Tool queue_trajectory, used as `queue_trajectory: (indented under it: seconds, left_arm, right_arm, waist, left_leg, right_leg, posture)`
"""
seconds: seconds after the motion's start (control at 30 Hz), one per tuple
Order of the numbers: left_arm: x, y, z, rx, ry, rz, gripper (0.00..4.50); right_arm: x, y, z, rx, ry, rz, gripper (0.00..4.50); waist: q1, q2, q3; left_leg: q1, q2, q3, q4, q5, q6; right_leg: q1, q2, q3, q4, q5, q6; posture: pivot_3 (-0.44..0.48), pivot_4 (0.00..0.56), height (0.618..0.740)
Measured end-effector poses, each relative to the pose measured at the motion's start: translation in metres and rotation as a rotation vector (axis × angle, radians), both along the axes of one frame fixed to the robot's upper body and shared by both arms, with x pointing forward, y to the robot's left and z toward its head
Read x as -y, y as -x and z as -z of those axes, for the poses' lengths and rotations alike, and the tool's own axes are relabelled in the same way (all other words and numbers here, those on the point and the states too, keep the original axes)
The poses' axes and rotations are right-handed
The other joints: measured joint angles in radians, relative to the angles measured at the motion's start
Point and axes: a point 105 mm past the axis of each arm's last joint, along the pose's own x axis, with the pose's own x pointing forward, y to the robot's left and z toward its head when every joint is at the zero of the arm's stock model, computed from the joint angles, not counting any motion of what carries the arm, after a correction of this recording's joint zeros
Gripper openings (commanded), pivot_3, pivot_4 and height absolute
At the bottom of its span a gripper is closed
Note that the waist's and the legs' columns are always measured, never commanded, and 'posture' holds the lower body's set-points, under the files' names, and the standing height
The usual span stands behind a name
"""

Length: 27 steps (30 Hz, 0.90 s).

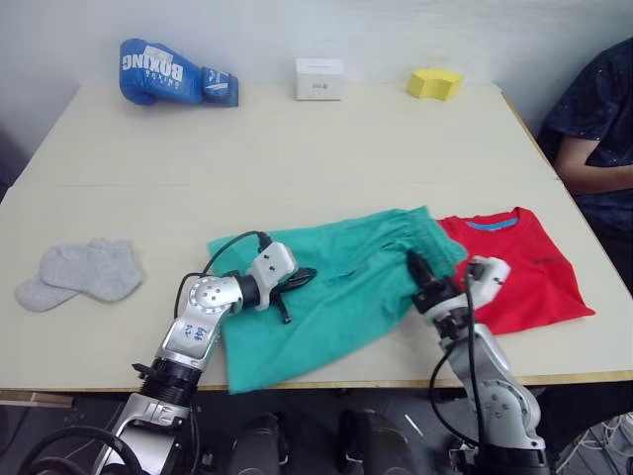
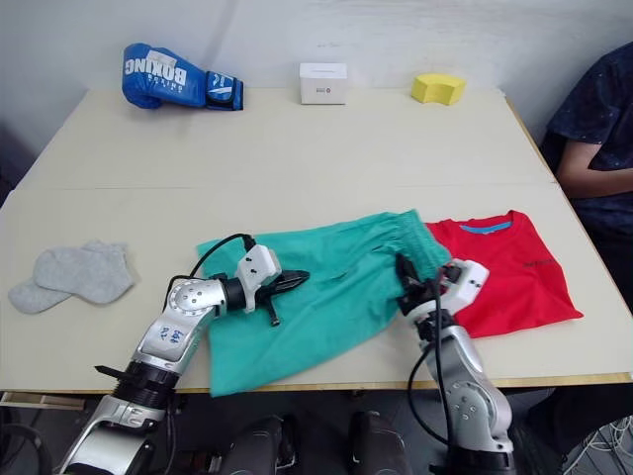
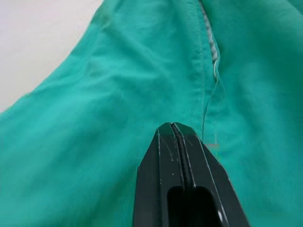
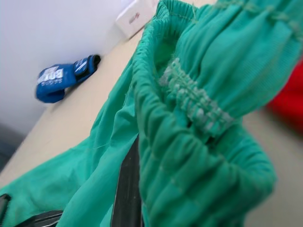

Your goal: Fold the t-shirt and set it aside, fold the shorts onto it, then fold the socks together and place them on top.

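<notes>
The teal shorts (image 1: 336,297) lie spread at the table's front middle, and their gathered waistband overlaps the left edge of the folded red t-shirt (image 1: 524,267). My left gripper (image 1: 305,277) rests over the left half of the shorts, and the left wrist view shows its fingertips (image 3: 173,126) pressed together on top of the fabric. My right gripper (image 1: 417,265) is at the waistband's near corner. In the right wrist view the elastic waistband (image 4: 194,104) is bunched and lifted around a black finger (image 4: 125,189). The grey socks (image 1: 84,272) lie overlapped at the far left.
A blue boxing glove (image 1: 173,74), a white box (image 1: 319,79) and a yellow block (image 1: 433,84) stand along the far edge. A person's arm (image 1: 598,129) is at the right side. The shorts reach the table's front edge (image 1: 326,384).
</notes>
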Motion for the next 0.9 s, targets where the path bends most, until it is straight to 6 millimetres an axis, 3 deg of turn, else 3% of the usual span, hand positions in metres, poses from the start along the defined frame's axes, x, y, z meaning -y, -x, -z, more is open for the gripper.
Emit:
queue_trajectory:
  seconds: [0.13, 0.27, 0.4, 0.57, 0.7, 0.8, 0.9]
  left_arm:
    - [0.007, -0.002, -0.011, 0.017, 0.014, 0.017, 0.00]
    - [0.008, -0.002, -0.008, -0.001, 0.007, 0.018, 0.00]
    - [0.003, 0.001, 0.001, -0.037, -0.007, 0.001, 0.00]
    - [-0.014, 0.014, 0.015, -0.099, -0.032, -0.039, 0.00]
    - [-0.031, 0.019, 0.015, -0.104, -0.035, -0.082, 0.00]
    - [-0.037, 0.017, 0.014, -0.100, -0.029, -0.113, 0.00]
    - [-0.039, 0.015, 0.013, -0.094, -0.023, -0.132, 0.00]
  right_arm:
    - [0.030, 0.003, -0.014, 0.070, 0.178, 0.135, 0.02]
    - [0.028, 0.007, -0.025, 0.122, 0.476, 0.141, 0.02]
    - [-0.018, 0.010, -0.036, 0.231, 0.689, 0.005, 0.02]
    - [-0.091, 0.009, -0.038, 0.277, 0.695, -0.231, 0.02]
    - [-0.111, -0.006, -0.030, 0.213, 0.695, -0.298, 0.02]
    - [-0.127, -0.010, -0.004, 0.094, 0.692, -0.395, 0.02]
    - [-0.140, -0.011, 0.016, 0.016, 0.691, -0.503, 0.75]
  waist:
    - [-0.001, 0.001, 0.000]
    - [-0.003, 0.002, 0.001]
    - [-0.015, 0.002, 0.001]
    - [-0.026, 0.001, 0.001]
    - [-0.022, 0.001, 0.001]
    - [-0.021, 0.001, 0.001]
    - [-0.023, 0.001, 0.001]
  left_leg:
    - [0.001, 0.000, 0.000, 0.000, 0.000, 0.000]
    - [0.001, 0.001, 0.000, -0.001, 0.000, 0.000]
    - [0.002, 0.002, 0.000, -0.001, 0.000, 0.000]
    - [0.003, 0.002, 0.000, -0.001, 0.001, -0.002]
    - [0.003, 0.002, 0.000, 0.001, 0.001, -0.002]
    - [0.003, 0.001, -0.001, 0.000, -0.002, -0.003]
    - [0.002, 0.001, 0.000, 0.000, 0.000, 0.001]
  right_leg:
    - [0.000, 0.001, 0.000, 0.000, 0.000, 0.000]
    - [-0.001, 0.002, 0.000, 0.002, -0.001, -0.001]
    - [0.000, 0.002, 0.000, 0.003, -0.001, -0.001]
    - [0.000, 0.002, 0.001, 0.005, -0.001, -0.002]
    - [0.000, 0.001, 0.000, 0.005, -0.001, -0.002]
    - [0.000, 0.000, 0.000, 0.004, -0.001, -0.002]
    - [0.000, 0.000, 0.000, 0.005, -0.001, -0.002]
  posture:
    - [0.000, 0.150, 0.740]
    - [0.000, 0.150, 0.740]
    - [0.000, 0.150, 0.740]
    - [0.000, 0.150, 0.740]
    - [0.000, 0.150, 0.740]
    - [0.000, 0.150, 0.740]
    - [0.000, 0.150, 0.740]
